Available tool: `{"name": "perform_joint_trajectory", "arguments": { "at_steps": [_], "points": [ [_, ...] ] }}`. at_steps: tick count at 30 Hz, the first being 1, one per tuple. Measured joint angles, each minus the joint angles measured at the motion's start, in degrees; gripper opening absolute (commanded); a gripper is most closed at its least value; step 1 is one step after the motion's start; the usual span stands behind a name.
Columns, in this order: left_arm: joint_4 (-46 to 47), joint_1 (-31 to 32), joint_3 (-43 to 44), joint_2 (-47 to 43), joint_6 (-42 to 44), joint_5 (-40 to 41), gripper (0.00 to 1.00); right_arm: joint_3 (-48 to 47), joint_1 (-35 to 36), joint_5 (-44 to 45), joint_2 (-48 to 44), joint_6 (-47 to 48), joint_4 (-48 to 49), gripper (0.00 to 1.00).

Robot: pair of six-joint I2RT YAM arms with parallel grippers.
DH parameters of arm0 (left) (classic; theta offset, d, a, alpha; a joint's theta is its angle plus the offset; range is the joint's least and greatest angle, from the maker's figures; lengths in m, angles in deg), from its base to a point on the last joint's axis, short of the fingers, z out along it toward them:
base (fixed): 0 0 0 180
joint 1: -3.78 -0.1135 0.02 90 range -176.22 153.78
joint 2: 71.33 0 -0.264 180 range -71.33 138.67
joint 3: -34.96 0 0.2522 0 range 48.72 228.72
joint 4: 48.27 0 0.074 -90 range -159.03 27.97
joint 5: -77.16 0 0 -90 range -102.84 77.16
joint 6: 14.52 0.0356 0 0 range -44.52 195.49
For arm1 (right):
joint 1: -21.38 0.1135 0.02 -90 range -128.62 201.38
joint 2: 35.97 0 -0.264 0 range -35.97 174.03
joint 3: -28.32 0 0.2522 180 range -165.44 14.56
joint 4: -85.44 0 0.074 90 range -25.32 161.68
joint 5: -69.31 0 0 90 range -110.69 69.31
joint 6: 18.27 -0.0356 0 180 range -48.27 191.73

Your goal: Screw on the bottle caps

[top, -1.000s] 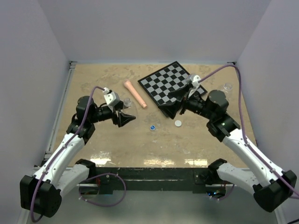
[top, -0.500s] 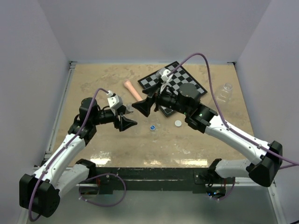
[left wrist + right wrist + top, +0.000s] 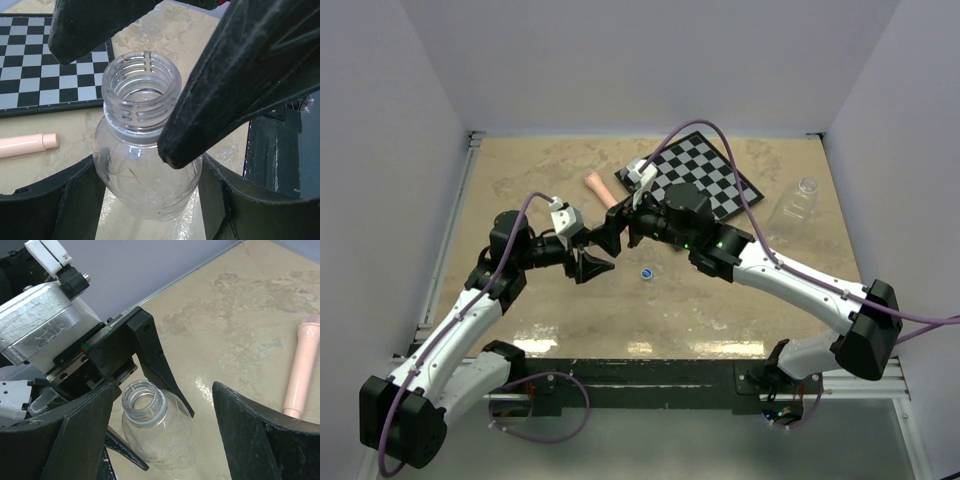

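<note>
The tiny clear bottle [image 3: 145, 150] stands upright and uncapped between the fingers of my left gripper [image 3: 150, 165], which is shut on its body. In the top view it is hidden between my left gripper [image 3: 593, 255] and my right gripper [image 3: 611, 232]. My right gripper [image 3: 165, 387] is open and empty, its fingers wide on either side of the bottle's neck [image 3: 144, 401]. The blue cap [image 3: 646, 272] lies on the table to the right of both grippers. The white cap is hidden under the right arm. The larger bottle [image 3: 795, 200] lies at the far right.
A pink tapered stick [image 3: 600, 187] lies behind the grippers, and it also shows in the right wrist view [image 3: 300, 365]. A chessboard [image 3: 715, 185] lies at the back, partly under the right arm. The right arm stretches across the middle of the table.
My right arm has swung left from over the chessboard to the tiny bottle, and it now covers the white cap. My left gripper has shifted slightly with the bottle.
</note>
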Motion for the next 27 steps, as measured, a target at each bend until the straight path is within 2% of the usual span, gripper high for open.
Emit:
{"name": "perform_joint_trajectory", "arguments": {
  "at_steps": [8,15,16,20,24,26,27],
  "points": [
    [0.00,0.09,0.00,-0.02,0.00,0.09,0.54,0.02,1.55,0.04,0.02,0.02,0.02,0.75],
    [0.00,0.09,0.00,-0.33,0.00,0.09,0.54,0.02,2.29,0.24,1.01,0.02,-0.13,0.65],
    [0.00,0.09,0.00,-0.37,0.00,0.09,0.54,0.02,2.34,0.39,1.09,0.07,-0.20,0.63],
    [0.02,0.09,0.00,-0.81,0.00,0.09,0.56,0.02,2.36,1.20,1.29,0.20,-0.66,0.40],
    [-0.94,0.07,-0.37,-1.31,-0.72,0.35,0.67,0.07,2.36,1.33,1.25,1.55,-0.52,0.21],
    [-0.76,0.02,-0.72,-1.66,-0.90,0.72,0.78,0.70,2.34,1.33,0.76,1.25,-0.31,0.16],
    [-0.63,0.09,-0.92,-1.92,-0.87,0.74,0.87,1.09,2.36,1.36,0.44,1.07,0.00,0.15]
  ]
}}
